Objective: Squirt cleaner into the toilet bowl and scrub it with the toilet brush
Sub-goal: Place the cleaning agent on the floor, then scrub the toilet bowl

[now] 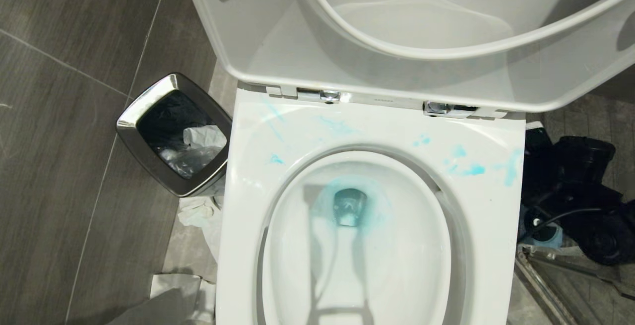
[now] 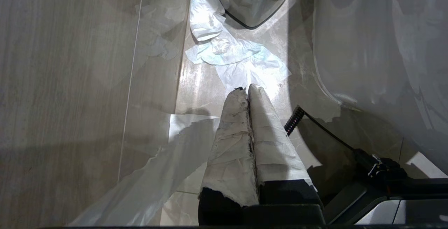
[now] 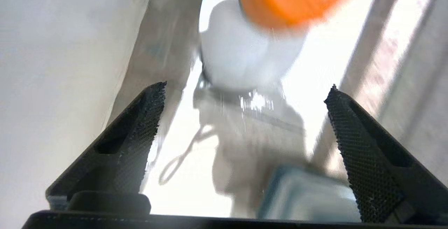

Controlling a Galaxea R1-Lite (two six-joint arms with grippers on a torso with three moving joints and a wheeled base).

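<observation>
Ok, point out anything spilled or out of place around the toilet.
Blue cleaner is splashed across the rear rim of the toilet bowl, outside the basin. Crumpled tissue lies on the floor beside the trash bin rather than in it.

I see the toilet bowl (image 1: 357,245) right in front of me, its lid (image 1: 278,32) up behind it. A trash bin (image 1: 173,134) sits on the floor (image 1: 59,166) to its left. The cleaner (image 3: 252,50) stands just ahead of my right gripper (image 3: 245,124).
</observation>
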